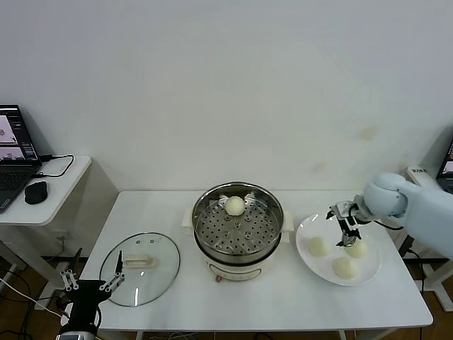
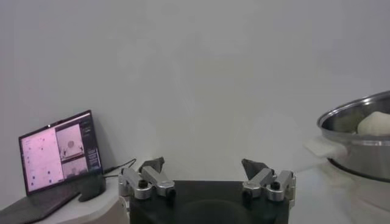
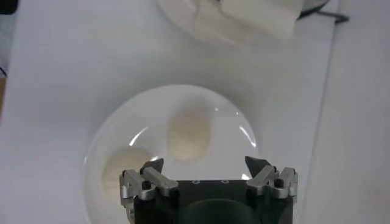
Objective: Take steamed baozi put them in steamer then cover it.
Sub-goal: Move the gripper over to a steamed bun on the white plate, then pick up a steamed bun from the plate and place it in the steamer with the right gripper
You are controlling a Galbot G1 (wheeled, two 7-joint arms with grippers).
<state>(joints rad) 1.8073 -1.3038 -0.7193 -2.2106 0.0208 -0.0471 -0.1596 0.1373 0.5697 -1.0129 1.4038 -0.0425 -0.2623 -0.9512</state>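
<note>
The steamer (image 1: 238, 228) stands at the table's middle with one baozi (image 1: 234, 205) on its perforated tray. Three more baozi (image 1: 318, 246) (image 1: 357, 249) (image 1: 343, 267) lie on a white plate (image 1: 304, 230) to the right. My right gripper (image 1: 347, 237) is open and empty just above the plate, between the two farther buns. In the right wrist view it (image 3: 206, 163) hangs over the plate (image 3: 122, 115) with one baozi (image 3: 189, 135) ahead and another (image 3: 122, 171) beside a finger. The cover (image 1: 140, 269) lies flat at the left. My left gripper (image 1: 92, 281) is open beside it, off the table's front left corner.
A side table at the far left holds a laptop (image 1: 14, 152) and a mouse (image 1: 35, 191). The left wrist view shows the open left gripper (image 2: 204, 164), the laptop (image 2: 58, 155), and the steamer's rim (image 2: 356, 115) with the baozi (image 2: 375, 123) inside.
</note>
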